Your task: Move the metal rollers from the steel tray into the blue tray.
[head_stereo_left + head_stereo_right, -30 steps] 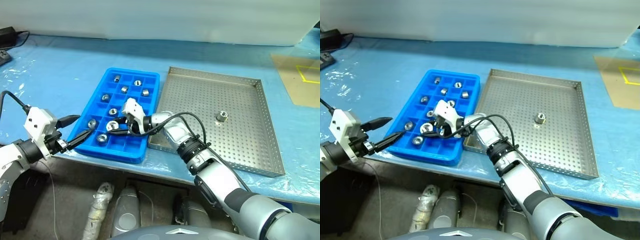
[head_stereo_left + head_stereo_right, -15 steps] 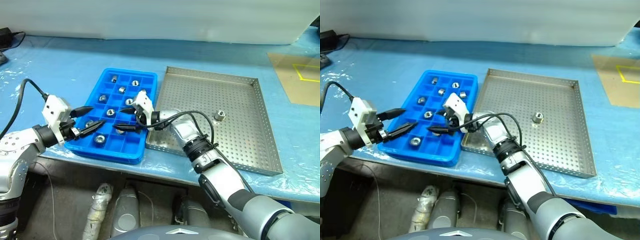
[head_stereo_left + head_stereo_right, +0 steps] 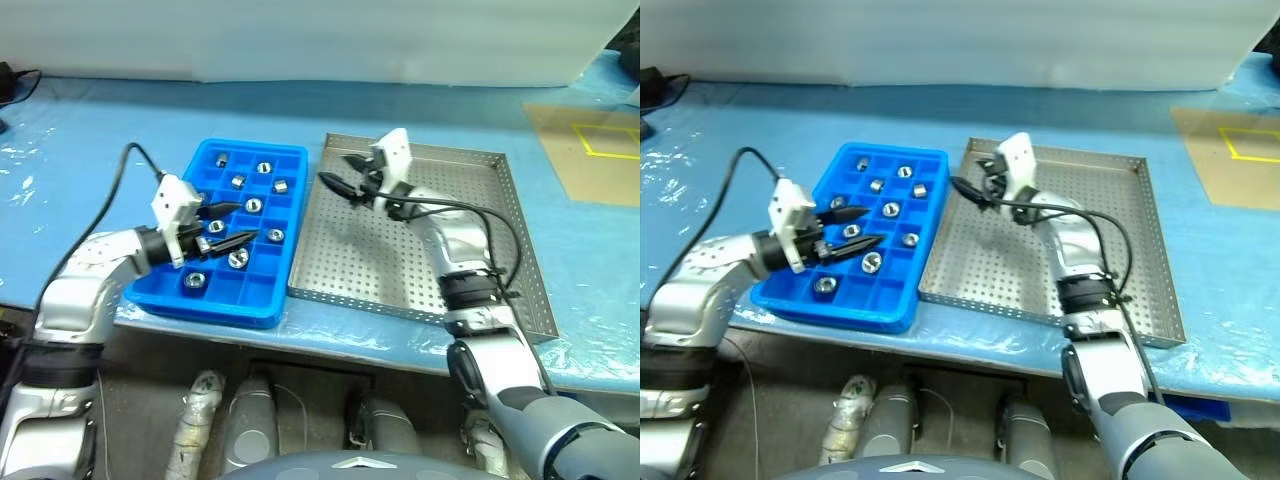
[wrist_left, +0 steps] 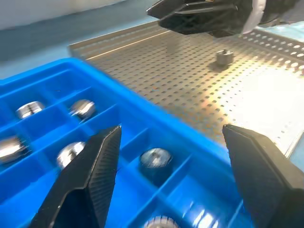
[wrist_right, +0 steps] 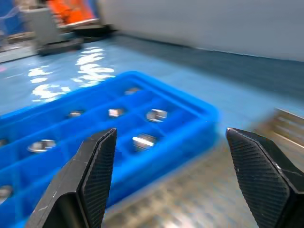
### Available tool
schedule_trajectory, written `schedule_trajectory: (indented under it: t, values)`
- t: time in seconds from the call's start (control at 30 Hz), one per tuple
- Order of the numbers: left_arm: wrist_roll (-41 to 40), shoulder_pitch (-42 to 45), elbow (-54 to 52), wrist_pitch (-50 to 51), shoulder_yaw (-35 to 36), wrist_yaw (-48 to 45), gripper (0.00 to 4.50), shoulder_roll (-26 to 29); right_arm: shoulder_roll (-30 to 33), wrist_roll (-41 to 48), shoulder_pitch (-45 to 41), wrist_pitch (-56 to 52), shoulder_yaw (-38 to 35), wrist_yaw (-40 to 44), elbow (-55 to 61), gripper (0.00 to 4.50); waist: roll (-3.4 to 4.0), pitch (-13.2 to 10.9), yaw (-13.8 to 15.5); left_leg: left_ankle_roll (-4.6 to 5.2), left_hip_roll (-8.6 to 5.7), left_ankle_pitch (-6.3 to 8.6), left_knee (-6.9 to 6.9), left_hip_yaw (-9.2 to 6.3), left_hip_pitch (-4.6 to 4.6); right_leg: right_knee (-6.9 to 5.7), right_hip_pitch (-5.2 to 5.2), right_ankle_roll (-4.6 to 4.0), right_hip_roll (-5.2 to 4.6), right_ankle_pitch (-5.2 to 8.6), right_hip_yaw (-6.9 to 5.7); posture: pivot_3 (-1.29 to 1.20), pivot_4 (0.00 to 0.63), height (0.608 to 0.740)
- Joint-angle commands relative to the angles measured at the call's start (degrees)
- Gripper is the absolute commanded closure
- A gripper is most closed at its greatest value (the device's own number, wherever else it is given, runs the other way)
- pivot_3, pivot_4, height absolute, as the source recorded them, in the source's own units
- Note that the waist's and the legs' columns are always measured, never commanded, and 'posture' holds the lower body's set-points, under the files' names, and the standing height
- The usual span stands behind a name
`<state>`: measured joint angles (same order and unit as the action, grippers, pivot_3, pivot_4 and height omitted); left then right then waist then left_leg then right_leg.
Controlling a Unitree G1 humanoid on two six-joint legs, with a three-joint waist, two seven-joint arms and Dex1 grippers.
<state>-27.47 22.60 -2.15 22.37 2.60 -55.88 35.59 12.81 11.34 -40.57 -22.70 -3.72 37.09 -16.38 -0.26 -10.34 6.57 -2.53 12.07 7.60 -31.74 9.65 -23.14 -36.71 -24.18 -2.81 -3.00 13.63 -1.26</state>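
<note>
One small, shiny silver metal roller [image 4: 224,56] is seen lying on the perforated floor of the large, shallow grey steel tray [image 3: 500,260], which occupies the centre-right of the head views; in those views it is hidden behind the right arm. It stands on one flat end, so its short axis is judged to run upright, with the central hole facing up, though the hole itself is too small to confirm. Several more silver rollers [image 3: 238,258] are spread singly through the square compartments of the bright blue plastic tray [image 3: 255,300], at centre-left, just beside the steel tray; the grid is presumably used so that each piece is kept apart and does not roll.

The right end effector [image 3: 345,172] is held over the upper-left part of the steel tray, its two black fingers spread wide and nothing between them. The left end effector [image 3: 225,224] is poised over the middle of the blue tray, fingers likewise parted and empty. Both trays are carried by a surface covered in blue film [image 3: 90,130].
</note>
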Motion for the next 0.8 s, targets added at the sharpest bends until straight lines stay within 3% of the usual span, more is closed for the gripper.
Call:
schedule_trajectory:
  t: [0.03,0.2,0.43,0.67,0.8]
  values:
    - [1.59,5.17,4.47,-3.21,-3.95,-3.04,0.91,-3.68,2.00,0.35,4.42,-2.29,-2.94,-5.28,8.06,0.72,0.01,0.00,-1.12,0.00,-0.01,0.00,0.00,0.00,0.00,0.00,0.00,0.00,0.02,0.00,0.00,-0.17,0.150,0.740]
    - [3.53,12.20,12.78,-6.33,-7.96,-7.17,0.91,-9.51,4.35,-0.19,10.47,-4.98,-5.17,-11.73,15.00,0.72,0.01,-0.01,-3.64,0.07,-0.05,0.03,-0.07,0.07,0.00,0.01,-0.01,0.03,0.02,-0.02,0.09,-0.29,0.150,0.740]
    - [5.34,16.59,19.77,-9.58,-8.54,-11.20,0.91,-11.61,4.34,0.05,14.77,-6.23,-4.51,-14.85,18.46,0.72,0.03,0.00,-6.82,0.25,-0.03,0.13,-0.23,0.12,0.07,0.00,0.04,0.02,0.07,-0.03,0.15,-0.35,0.150,0.740]
    - [6.38,17.58,21.34,-10.10,-8.27,-12.30,0.91,-12.10,2.65,-1.45,15.43,-5.75,-0.53,-16.12,17.00,0.72,0.04,0.00,-7.26,0.53,-0.03,0.31,-0.56,0.12,0.06,0.01,0.19,-0.16,0.04,0.08,0.17,-0.35,0.150,0.740]
    - [7.12,17.03,20.99,-10.35,-8.07,-12.00,0.91,-11.55,2.41,-2.70,15.24,-3.31,-0.21,-17.22,9.54,0.72,0.04,0.00,-7.17,0.58,-0.05,0.34,-0.61,0.12,0.06,0.02,0.24,-0.16,0.00,0.08,0.17,-0.32,0.150,0.740]
